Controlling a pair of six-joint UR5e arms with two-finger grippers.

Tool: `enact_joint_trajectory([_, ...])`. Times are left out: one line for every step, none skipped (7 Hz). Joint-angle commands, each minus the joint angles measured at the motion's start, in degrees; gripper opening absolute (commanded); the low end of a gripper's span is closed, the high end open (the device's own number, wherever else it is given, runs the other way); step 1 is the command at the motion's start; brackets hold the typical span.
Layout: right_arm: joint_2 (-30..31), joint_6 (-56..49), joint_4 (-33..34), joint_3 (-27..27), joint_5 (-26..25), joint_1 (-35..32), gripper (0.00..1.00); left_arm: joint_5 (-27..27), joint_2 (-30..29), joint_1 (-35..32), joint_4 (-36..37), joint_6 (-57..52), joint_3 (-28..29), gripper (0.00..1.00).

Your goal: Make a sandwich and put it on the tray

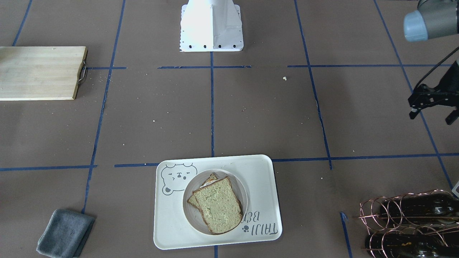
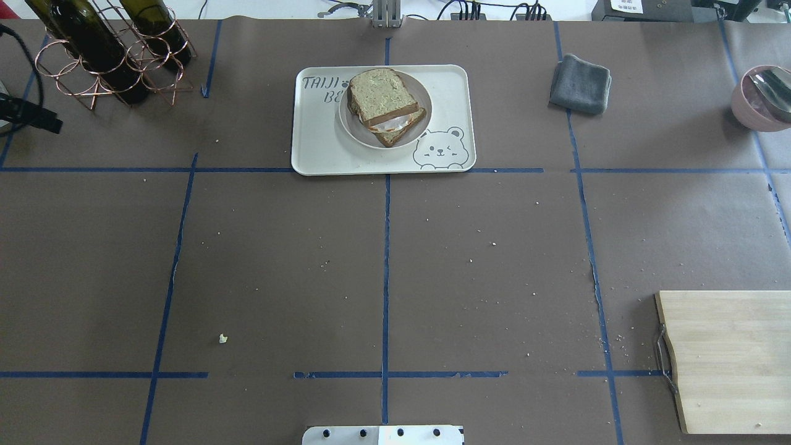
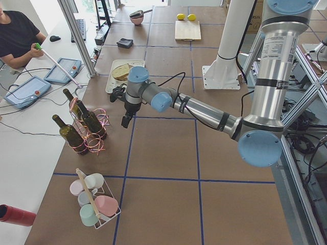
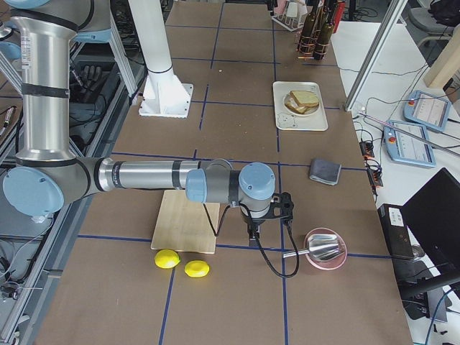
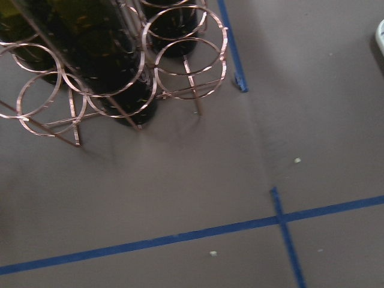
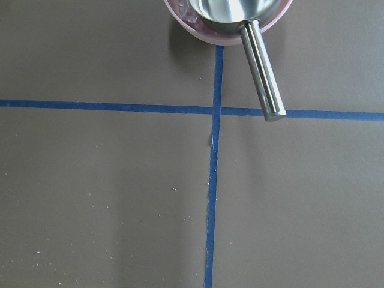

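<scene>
The sandwich (image 1: 217,206), two greenish-tan bread slices with a bit of white egg at the edge, lies on a small round white plate (image 1: 189,211). The plate sits on the cream tray (image 1: 263,179) with the bear drawing. The sandwich (image 2: 383,99) and the tray (image 2: 309,148) also show in the overhead view, at the table's far middle. My left gripper (image 1: 433,115) hangs open and empty above the table, well to the side of the tray and near the bottle rack. My right gripper (image 4: 269,215) shows only in the exterior right view, near the pink bowl. It is open.
A copper wire rack with dark wine bottles (image 2: 105,52) stands at the far left. A grey cloth (image 2: 581,83) lies right of the tray. A pink bowl with a metal scoop (image 2: 763,99) is at the far right. A wooden cutting board (image 2: 729,358) lies near right, with two lemons (image 4: 181,264) beside it.
</scene>
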State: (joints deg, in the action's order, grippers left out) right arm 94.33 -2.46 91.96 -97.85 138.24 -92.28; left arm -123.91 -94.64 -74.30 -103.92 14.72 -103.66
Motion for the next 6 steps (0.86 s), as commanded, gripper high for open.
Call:
enact_joint_trajectory([0.0, 0.0, -0.1, -0.3, 0.4, 0.0, 1.00, -3.4, 2.8, -6.7, -0.6, -8.4, 4.4, 1.00])
enact_joint_trajectory([0.0, 0.0, -0.3, -0.4, 1.1, -0.1, 1.00, -3.5, 2.4, -6.6, -0.8, -8.8, 5.0, 1.00])
enact_joint_trajectory([0.0, 0.0, -0.3, -0.2, 1.1, -0.1, 1.00, -3.4, 2.4, -6.6, -0.4, -9.0, 7.6, 1.00])
enact_joint_trajectory([0.0, 0.0, -0.2, -0.3, 1.1, -0.1, 1.00, -3.9, 2.0, -9.8, 0.0, -9.3, 10.9, 1.00])
enact_joint_trajectory([0.0, 0.0, -0.1, -0.3, 1.1, 0.0, 1.00, -4.8, 2.9, -10.5, 2.2, -9.3, 10.6, 1.00])
enact_joint_trajectory([0.0, 0.0, 0.0, -0.2, 1.1, -0.1, 1.00, -5.2, 2.5, -11.5, 7.2, -9.4, 9.4, 1.00])
